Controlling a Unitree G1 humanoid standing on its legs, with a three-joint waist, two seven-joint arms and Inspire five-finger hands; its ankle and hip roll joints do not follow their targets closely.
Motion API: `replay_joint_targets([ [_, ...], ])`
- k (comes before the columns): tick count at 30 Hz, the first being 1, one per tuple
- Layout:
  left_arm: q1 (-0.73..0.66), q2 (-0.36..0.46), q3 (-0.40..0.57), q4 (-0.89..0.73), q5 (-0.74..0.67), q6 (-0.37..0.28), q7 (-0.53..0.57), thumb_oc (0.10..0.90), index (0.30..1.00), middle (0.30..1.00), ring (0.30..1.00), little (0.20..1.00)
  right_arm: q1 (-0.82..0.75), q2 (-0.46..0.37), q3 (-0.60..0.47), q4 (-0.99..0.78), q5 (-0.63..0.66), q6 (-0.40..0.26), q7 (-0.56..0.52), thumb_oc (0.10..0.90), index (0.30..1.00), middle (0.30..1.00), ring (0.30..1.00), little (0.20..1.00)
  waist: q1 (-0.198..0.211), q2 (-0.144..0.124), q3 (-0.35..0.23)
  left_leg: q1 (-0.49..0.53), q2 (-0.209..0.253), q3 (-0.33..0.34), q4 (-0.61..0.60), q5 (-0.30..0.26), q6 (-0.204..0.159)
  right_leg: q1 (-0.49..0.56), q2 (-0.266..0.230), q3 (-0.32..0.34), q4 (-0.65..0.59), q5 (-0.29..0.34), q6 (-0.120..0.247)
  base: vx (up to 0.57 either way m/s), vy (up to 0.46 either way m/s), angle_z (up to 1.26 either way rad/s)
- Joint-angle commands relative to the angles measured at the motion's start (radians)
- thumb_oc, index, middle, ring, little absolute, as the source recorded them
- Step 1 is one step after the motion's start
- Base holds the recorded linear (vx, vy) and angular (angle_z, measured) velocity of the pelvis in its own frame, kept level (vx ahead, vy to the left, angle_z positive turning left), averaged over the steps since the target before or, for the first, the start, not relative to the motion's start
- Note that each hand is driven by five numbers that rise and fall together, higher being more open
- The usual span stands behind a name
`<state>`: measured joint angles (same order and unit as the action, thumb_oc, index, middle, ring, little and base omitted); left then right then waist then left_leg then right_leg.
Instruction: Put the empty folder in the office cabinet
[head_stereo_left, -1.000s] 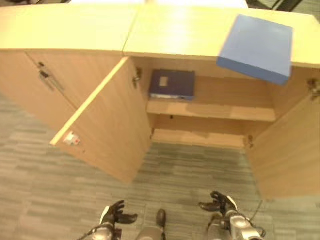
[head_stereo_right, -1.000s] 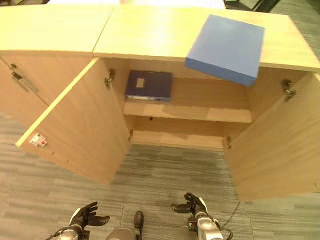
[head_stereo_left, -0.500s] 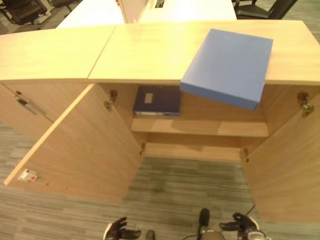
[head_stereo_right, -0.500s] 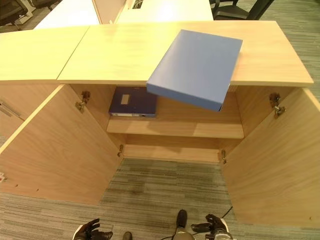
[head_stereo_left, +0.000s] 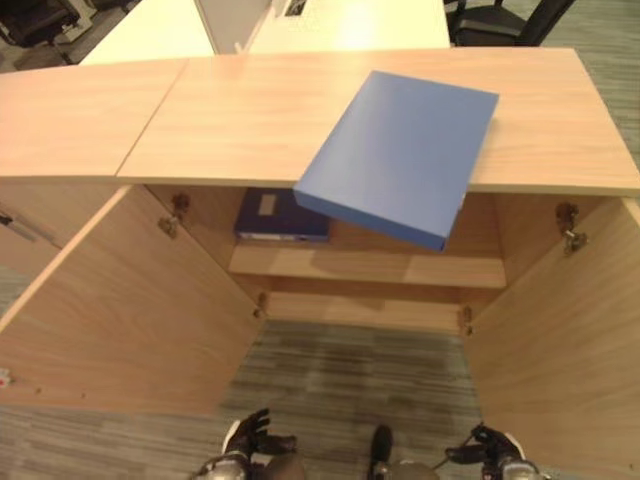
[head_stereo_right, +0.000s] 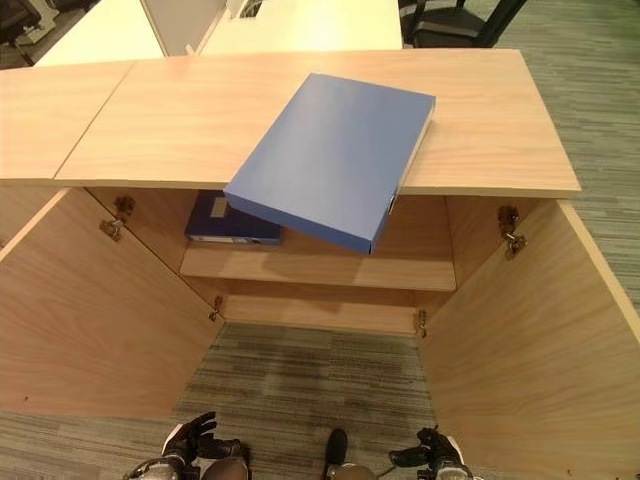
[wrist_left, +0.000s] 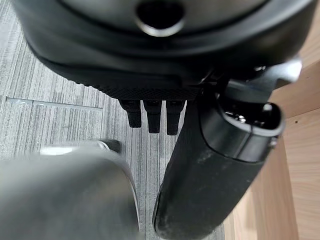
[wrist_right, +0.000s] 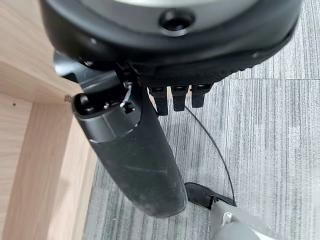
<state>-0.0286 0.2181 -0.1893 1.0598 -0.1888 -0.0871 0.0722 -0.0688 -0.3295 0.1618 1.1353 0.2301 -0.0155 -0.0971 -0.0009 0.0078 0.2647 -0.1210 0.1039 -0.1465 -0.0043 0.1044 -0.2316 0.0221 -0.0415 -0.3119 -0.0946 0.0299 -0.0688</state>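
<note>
We see the folder (head_stereo_right: 330, 155) overhanging the cabinet's (head_stereo_right: 480, 130) front edge, while both hands, left (head_stereo_right: 190, 440) and right (head_stereo_right: 435, 458), seemingly hang released.

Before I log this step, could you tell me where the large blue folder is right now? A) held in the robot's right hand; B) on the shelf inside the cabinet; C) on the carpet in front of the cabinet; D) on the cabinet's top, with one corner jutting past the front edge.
D: the large blue folder lies on the cabinet's top, its near corner overhanging the open front.
</note>
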Motion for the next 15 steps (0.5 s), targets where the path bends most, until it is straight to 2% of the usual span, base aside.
replay_joint_targets([
  [1,-0.007,0.060,-0.007,-0.028,0.015,-0.020,0.006,0.800,0.900,0.900,0.900,0.900,0.011,-0.023,0.008,-0.062,-0.014,-0.030,0.000,0.800,0.900,0.900,0.900,0.900,0.036,0.012,0.002,-0.032,-0.029,0.003,0.092,-0.068,0.090,0.049,-0.090,0.079,0.016,-0.082,0.176,0.06,0.066,-0.44],
  [4,0.000,0.058,-0.007,-0.026,0.023,-0.017,0.002,0.800,0.900,0.900,0.900,0.900,0.011,-0.016,0.013,-0.073,-0.022,-0.031,0.003,0.800,0.900,0.900,0.900,0.900,0.034,0.015,-0.012,0.002,-0.021,0.016,0.061,-0.078,0.096,0.057,-0.087,0.087,0.014,-0.080,0.177,0.10,0.069,-0.30],
  [5,0.009,0.060,-0.007,-0.020,0.033,-0.014,-0.001,0.800,0.900,0.900,0.900,0.900,0.014,-0.001,0.016,-0.079,-0.023,-0.032,0.004,0.800,0.900,0.900,0.900,0.900,0.029,0.016,-0.034,0.053,-0.014,0.036,0.020,-0.080,0.106,0.072,-0.094,0.087,0.011,-0.074,0.181,0.11,0.061,-0.18],
  [10,0.015,0.071,-0.009,-0.030,0.046,-0.015,-0.004,0.800,0.900,0.900,0.900,0.900,0.020,0.014,0.031,-0.100,-0.035,-0.031,0.017,0.800,0.900,0.900,0.900,0.900,0.022,0.016,-0.059,0.138,-0.010,0.057,-0.054,-0.090,0.120,0.084,-0.102,0.104,0.012,-0.065,0.194,0.09,0.074,-0.07],
  [15,0.013,0.087,-0.008,-0.093,0.050,-0.020,0.003,0.800,0.900,0.900,0.900,0.900,0.026,0.013,0.033,-0.110,-0.053,-0.027,0.019,0.800,0.900,0.900,0.900,0.900,0.019,0.017,-0.074,0.167,-0.008,0.066,-0.073,-0.099,0.124,0.091,-0.109,0.106,0.008,-0.059,0.204,0.04,0.045,-0.03],
])
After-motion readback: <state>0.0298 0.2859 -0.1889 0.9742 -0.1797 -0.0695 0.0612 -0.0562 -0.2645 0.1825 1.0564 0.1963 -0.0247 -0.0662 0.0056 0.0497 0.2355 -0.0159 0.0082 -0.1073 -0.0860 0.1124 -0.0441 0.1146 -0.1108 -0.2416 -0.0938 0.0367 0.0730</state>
